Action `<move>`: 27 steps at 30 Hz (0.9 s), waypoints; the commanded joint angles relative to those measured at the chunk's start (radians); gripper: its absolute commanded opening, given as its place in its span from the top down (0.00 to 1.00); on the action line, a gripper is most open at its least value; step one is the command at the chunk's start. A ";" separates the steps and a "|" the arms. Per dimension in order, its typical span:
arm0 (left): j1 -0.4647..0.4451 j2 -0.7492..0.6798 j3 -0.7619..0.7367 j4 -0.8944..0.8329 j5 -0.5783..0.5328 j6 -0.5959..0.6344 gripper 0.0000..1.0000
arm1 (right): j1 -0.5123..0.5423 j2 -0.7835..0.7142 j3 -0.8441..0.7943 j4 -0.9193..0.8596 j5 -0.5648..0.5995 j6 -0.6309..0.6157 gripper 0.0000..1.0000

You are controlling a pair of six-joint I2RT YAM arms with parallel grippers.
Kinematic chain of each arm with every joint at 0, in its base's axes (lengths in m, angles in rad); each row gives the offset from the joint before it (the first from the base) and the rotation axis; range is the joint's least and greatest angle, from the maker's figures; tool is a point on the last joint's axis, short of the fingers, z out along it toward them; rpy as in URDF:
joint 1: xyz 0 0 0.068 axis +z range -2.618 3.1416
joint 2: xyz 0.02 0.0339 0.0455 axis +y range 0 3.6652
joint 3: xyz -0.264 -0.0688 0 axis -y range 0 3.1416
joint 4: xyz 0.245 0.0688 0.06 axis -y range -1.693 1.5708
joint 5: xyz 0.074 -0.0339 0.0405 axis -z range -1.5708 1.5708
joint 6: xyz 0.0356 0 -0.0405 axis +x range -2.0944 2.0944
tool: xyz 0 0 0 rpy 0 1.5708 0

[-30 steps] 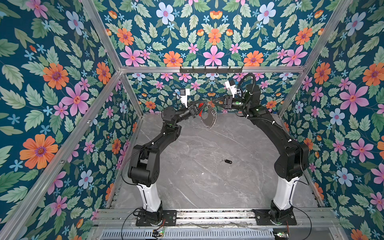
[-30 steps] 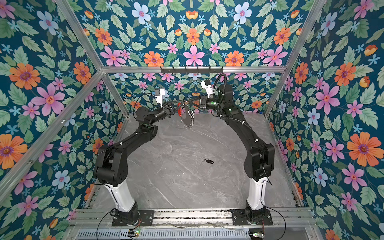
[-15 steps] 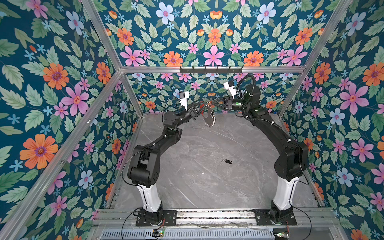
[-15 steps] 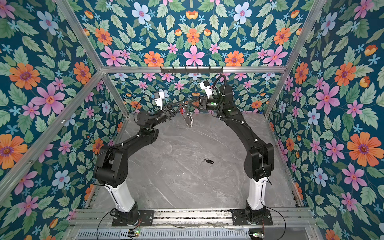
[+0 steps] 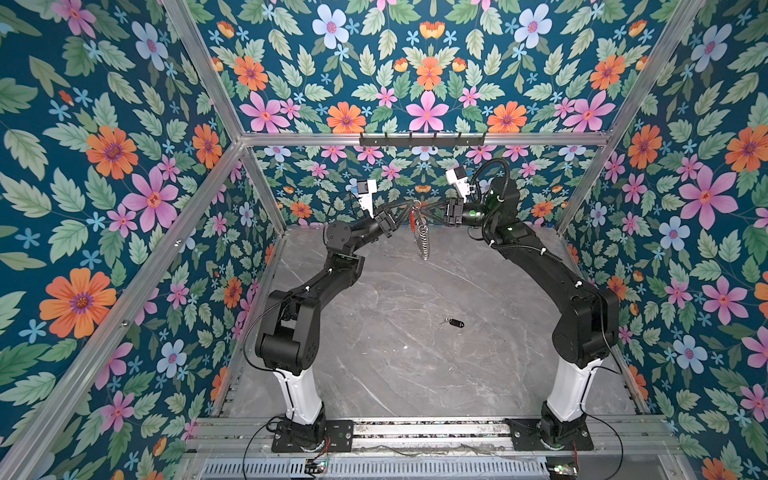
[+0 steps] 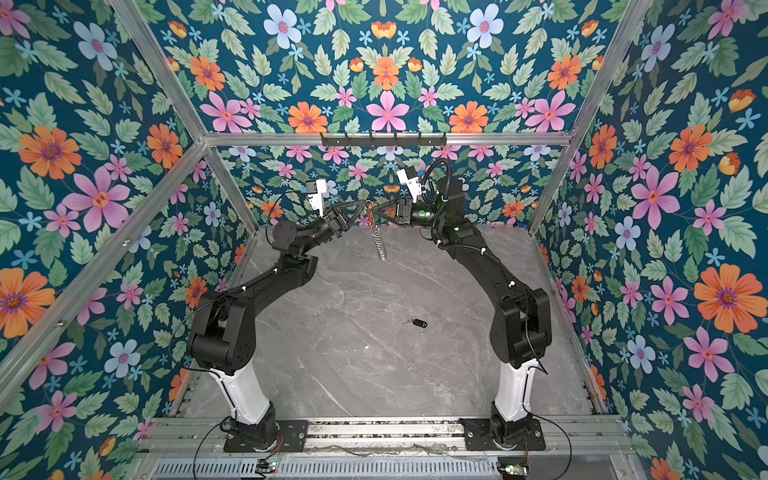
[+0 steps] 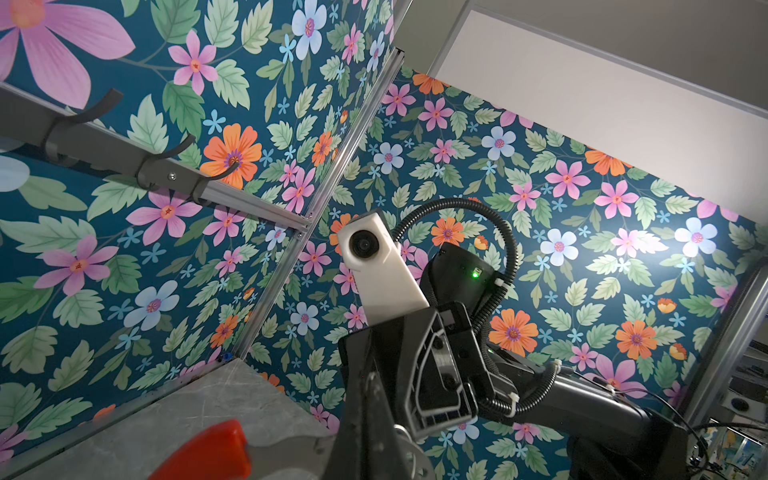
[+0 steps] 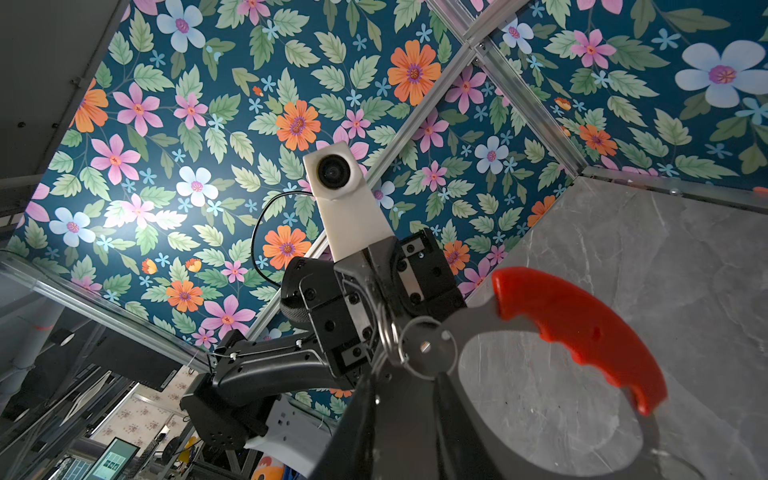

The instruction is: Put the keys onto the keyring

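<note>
Keyring hung at the back, key on the tabletop in front of it.

In both top views the keyring [image 5: 422,241] hangs edge-on over the rear middle of the tabletop [image 5: 386,374]. It is between the left end effector [image 5: 409,206] on its left and the right end effector [image 5: 426,211] on its right, and both tips meet at its upper end. Behind and above it, a hook rail [image 5: 422,140] runs across the back wall. The key [image 5: 455,322] lies alone on the tabletop, well in front of the keyring and slightly to its right. It is between the left arm [image 5: 316,286] and the right arm [image 5: 552,270], nearer the right one. Both arms stand on the front rail [image 5: 415,432], well apart.
</note>
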 commanded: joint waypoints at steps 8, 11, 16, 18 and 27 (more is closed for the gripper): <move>-0.001 -0.026 -0.013 0.035 0.012 0.005 1.00 | 0.004 -0.013 0.008 0.026 0.024 -0.023 0.75; -0.001 -0.025 -0.009 0.035 0.016 0.001 1.00 | 0.004 -0.007 0.019 0.027 0.022 -0.021 0.78; -0.002 -0.027 -0.010 0.032 0.018 0.005 1.00 | 0.008 0.008 0.038 0.028 0.016 -0.014 0.80; -0.003 -0.029 -0.013 0.031 0.015 0.006 1.00 | 0.010 0.013 0.043 0.024 0.015 -0.015 0.80; -0.005 -0.021 -0.007 0.030 0.017 0.004 1.00 | 0.016 0.031 0.066 0.012 0.019 -0.017 0.97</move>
